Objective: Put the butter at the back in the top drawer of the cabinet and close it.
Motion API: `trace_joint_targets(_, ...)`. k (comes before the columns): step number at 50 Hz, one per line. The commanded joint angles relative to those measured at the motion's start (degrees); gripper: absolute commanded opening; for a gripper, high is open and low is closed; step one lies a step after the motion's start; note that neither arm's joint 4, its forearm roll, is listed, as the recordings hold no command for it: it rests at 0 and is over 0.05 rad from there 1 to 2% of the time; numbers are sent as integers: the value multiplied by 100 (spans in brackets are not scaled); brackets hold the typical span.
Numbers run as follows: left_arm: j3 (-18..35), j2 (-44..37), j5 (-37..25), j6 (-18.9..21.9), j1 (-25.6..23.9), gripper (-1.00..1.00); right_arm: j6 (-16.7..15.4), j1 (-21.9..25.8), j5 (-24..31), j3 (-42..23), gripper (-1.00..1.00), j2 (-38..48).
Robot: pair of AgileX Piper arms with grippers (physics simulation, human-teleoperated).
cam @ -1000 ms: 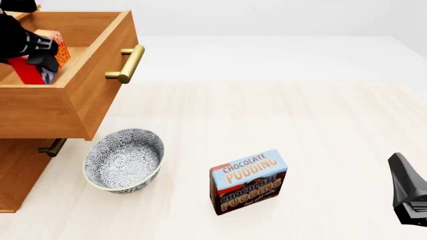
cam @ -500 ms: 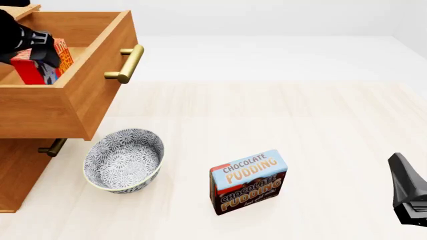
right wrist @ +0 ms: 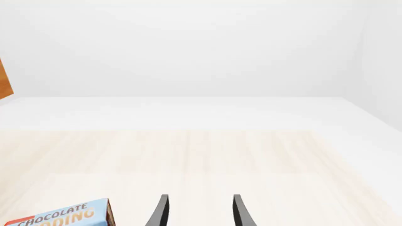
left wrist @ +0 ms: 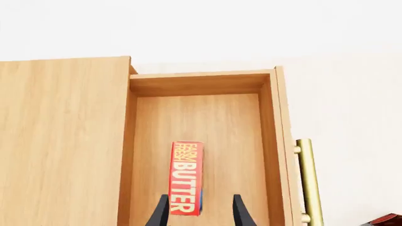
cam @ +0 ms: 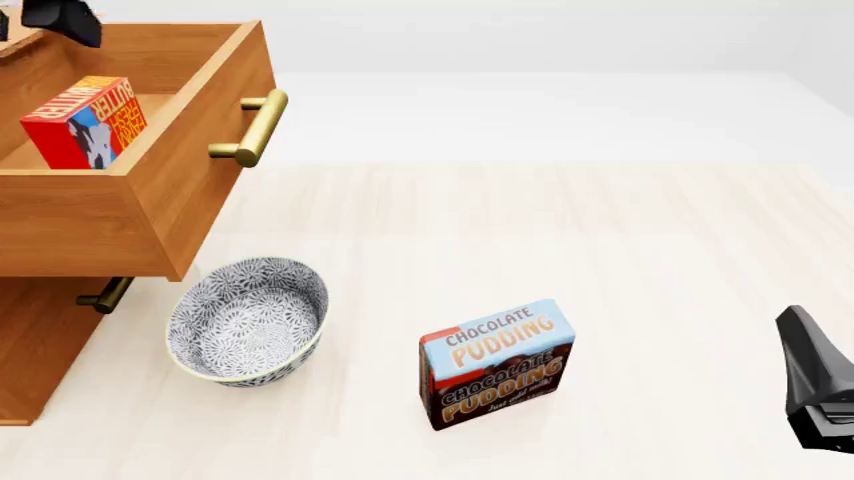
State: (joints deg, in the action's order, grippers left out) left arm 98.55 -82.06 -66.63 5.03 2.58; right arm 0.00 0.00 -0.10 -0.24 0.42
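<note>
Left pincer hangs spread above the "FARM FRESH BUTTER" box lying in the top drawer.

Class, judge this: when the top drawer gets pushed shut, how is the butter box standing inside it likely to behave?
The butter stands on a narrow edge on the top drawer floor, so a sharp push may tip it. Its flat sides suggest it would slide rather than roll. With bare floor around it, nothing braces it.

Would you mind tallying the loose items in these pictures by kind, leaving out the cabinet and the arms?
Boxes: 2, the butter in the open top drawer and the chocolate pudding box on the table.
Bowls: 1, the patterned bowl.
Total: 3.
</note>
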Motion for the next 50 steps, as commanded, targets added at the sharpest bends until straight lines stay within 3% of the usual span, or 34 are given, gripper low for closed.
trace_joint_targets(1, 864, 101, -322, -261, -616, 100, 0, 0, 0, 0, 100, 0)
trace_joint_targets(6, 1079, 193, -325, -338, -801, 100, 0, 0, 0, 0, 100, 0)
trace_joint_targets(14, 1820, 69, -310, -640, -1520, 100, 0, 0, 0, 0, 100, 0)
trace_joint_targets(19, 1926, -44, -197, -740, -1921, 100, 0, 0, 0, 0, 100, 0)
trace_joint_targets(24, 1519, 0, 147, -816, -2230, 100, 0, 0, 0, 0, 100, 0)
trace_joint_targets(33, 561, -136, 1037, -554, -2877, 100, 0, 0, 0, 0, 100, 0)
trace_joint_targets(42, 245, -663, 1655, -753, -3445, 100, 0, 0, 0, 0, 100, 0)
trace_joint_targets(45, -263, -761, 2073, -345, -3424, 100, 0, 0, 0, 0, 100, 0)
trace_joint_targets(50, -304, -1020, 2238, -600, -3631, 100, 0, 0, 0, 0, 100, 0)
